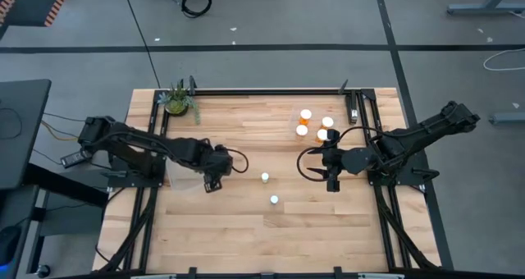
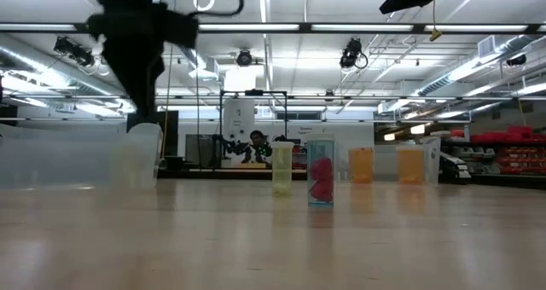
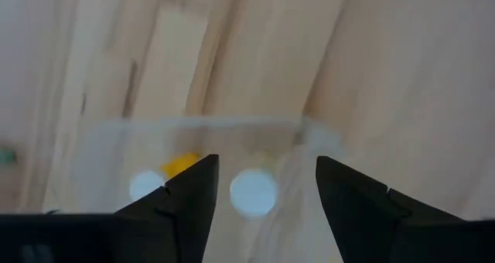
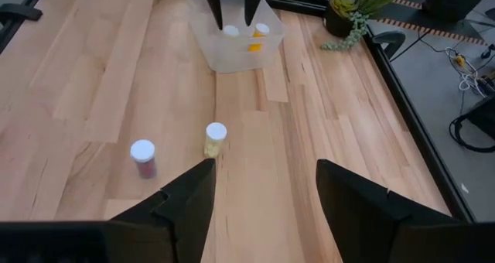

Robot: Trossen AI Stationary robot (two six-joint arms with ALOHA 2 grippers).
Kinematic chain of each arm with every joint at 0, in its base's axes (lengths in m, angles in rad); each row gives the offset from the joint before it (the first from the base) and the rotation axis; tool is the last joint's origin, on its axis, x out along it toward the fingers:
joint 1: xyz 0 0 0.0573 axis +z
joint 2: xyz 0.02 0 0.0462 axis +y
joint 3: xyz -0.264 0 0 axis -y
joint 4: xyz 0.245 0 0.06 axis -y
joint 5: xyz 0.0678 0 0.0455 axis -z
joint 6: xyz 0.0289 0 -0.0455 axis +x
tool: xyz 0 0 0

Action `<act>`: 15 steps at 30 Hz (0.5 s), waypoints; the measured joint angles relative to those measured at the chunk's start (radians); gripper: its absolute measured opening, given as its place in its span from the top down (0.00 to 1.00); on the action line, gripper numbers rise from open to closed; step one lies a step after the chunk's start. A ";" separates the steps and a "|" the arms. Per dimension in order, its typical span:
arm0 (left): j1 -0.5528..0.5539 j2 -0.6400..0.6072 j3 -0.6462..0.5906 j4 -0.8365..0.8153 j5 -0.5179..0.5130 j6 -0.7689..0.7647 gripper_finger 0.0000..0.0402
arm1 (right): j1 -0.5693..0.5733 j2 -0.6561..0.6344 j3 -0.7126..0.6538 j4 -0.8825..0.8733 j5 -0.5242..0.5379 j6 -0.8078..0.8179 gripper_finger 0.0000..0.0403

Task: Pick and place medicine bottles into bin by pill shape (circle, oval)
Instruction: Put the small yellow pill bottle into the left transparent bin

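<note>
My right hand [image 4: 263, 189] hangs over the table [image 1: 230, 230] with its fingers [image 4: 182, 205] spread wide and nothing between them. Just ahead of it stand two small bottles apart from each other: one with yellowish contents [image 4: 215, 139] and one with reddish contents [image 4: 143, 158], both white-capped. From above they show as two white dots in the middle of the table, the first [image 1: 265, 177] and the second [image 1: 274, 200].

Farther across, my left hand [image 1: 215, 180] hovers over a clear bin [image 4: 236, 42] at the table's left side, fingers [image 3: 189, 197] parted and holding nothing. Below them a white cap [image 3: 253, 192] lies inside the bin, with another white cap [image 3: 145, 186] and an orange bottle [image 3: 179, 164] beside it.

Behind my right arm, near the far right part of the table, a second clear bin [image 1: 305, 111] holds several more bottles, orange bodies under white caps [image 1: 305, 115].

At the far left corner sits a small potted plant [image 1: 178, 101].
</note>
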 joint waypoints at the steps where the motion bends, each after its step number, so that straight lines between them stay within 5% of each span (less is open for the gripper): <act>1: 0.000 0.000 0.027 0.001 0.000 -0.002 0.44 | 0.000 0.000 0.000 0.000 0.000 0.000 0.43; 15: -0.073 0.223 0.335 0.055 0.006 0.087 0.45 | 0.000 0.021 0.000 0.000 -0.004 -0.003 0.43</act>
